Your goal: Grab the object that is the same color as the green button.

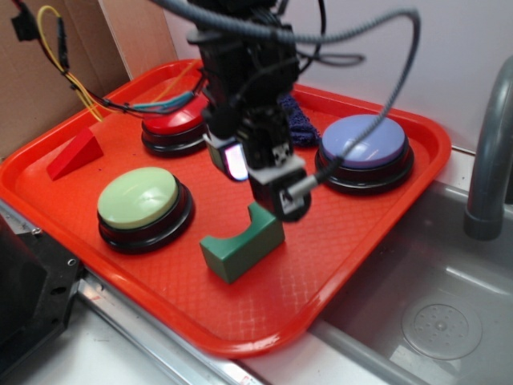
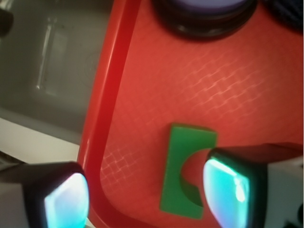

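The jaws stand spread wide, gripping nothing, and the gripper hangs just above the green block, which lies on the red tray to the right of the green button. In the wrist view one finger overlaps the block's notched side, while the other sits far out near the tray rim. Closing from here could likely shove or tip the block instead of pinching it.
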Motion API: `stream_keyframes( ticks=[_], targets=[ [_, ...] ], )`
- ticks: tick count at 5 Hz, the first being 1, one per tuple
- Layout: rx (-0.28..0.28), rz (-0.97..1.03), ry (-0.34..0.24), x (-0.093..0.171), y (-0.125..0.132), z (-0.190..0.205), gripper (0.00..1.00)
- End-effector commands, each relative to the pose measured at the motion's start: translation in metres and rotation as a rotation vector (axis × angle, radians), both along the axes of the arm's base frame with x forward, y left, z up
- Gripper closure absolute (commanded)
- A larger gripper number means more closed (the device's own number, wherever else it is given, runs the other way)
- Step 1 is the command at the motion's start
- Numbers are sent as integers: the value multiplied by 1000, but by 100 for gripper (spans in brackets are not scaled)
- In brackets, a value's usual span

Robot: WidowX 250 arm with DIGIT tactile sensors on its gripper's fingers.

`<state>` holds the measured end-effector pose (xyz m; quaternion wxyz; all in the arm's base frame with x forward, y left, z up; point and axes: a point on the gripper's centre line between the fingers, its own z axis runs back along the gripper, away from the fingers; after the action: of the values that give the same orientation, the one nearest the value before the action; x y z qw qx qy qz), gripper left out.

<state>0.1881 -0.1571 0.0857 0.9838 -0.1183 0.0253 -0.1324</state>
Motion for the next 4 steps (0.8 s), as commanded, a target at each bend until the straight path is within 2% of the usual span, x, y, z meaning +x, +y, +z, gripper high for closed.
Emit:
stream_keyframes(
  ticks=[1,2,3,4],
  targets=[
    [43,-2,2,-12,12,-1,0],
    [124,-66,17,-11,20,-7,0],
    [155,-109,28,-8,17,-15,0],
    [150,-123,31,-4,13,-22,0]
  ],
)
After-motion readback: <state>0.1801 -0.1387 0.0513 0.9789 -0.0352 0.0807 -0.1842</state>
